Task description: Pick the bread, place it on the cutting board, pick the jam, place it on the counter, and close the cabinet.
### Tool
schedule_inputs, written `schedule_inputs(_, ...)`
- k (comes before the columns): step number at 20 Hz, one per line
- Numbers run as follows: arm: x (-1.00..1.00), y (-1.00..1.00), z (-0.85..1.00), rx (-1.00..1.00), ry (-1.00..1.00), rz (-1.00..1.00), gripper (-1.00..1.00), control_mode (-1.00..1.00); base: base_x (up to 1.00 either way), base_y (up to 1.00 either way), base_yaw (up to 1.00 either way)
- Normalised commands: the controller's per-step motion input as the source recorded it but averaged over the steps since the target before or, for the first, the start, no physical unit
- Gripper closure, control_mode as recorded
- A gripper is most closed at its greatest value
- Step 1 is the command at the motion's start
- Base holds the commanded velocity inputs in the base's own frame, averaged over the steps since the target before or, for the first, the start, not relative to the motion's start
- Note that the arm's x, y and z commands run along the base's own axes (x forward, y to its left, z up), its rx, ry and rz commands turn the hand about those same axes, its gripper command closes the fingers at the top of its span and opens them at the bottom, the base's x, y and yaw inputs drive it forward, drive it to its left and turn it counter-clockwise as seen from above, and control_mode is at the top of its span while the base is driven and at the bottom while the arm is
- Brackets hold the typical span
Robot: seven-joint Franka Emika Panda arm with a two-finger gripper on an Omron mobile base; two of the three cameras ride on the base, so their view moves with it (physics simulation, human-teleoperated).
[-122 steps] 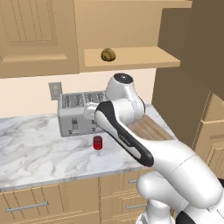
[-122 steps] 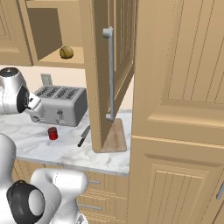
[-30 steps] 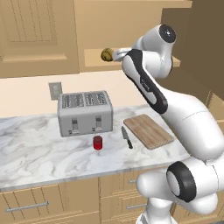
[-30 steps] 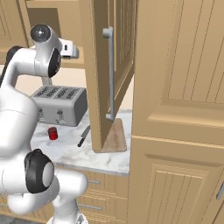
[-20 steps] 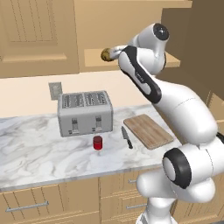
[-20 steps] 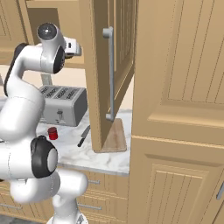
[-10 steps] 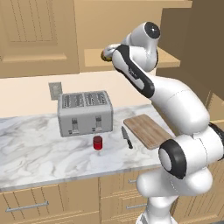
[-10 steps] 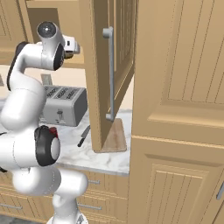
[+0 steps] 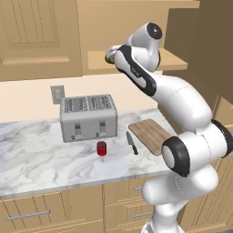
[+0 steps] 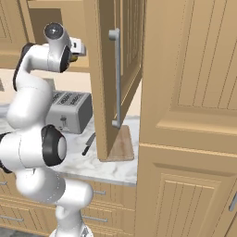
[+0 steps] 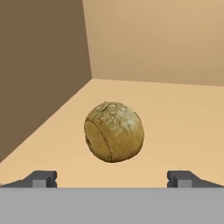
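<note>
The bread (image 11: pixel 113 131), a golden-brown roll, rests on the floor of the open cabinet shelf (image 9: pixel 175 61). My gripper (image 11: pixel 113 178) is open and level with it, its two fingertips (image 11: pixel 41 178) wide apart on either side just short of the roll, touching nothing. From the left base view the gripper (image 9: pixel 111 51) is up at the shelf's left part, covering most of the bread (image 9: pixel 108 58). The red jam (image 9: pixel 101 148) stands on the marble counter (image 9: pixel 36 159) in front of the toaster. The cutting board (image 9: pixel 150 135) lies bare to the right.
A silver toaster (image 9: pixel 88 117) sits at the counter's back, and a black-handled knife (image 9: pixel 132 142) lies between jam and board. The cabinet door (image 10: pixel 129 55) stands open, its grey bar handle (image 10: pixel 115 78) facing out, close to the right of my arm.
My arm has swung further left along the shelf, and the hand has drawn in to the bread. Jam, board and door have stayed put.
</note>
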Motion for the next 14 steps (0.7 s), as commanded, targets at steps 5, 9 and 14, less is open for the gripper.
schedule_inputs(5, 0.2, 0.01, -0.08, 0.0, 0.0, 0.0, -1.0, -1.0, 0.0, 0.0, 0.0)
schedule_inputs(9, 0.23, 0.03, -0.07, 0.0, 0.0, 0.0, -1.0, -1.0, 0.0, 0.0, 0.0)
schedule_inputs(14, 0.32, 0.12, -0.16, -0.01, 0.0, 0.0, -1.0, -1.0, 0.0, 0.0, 0.0)
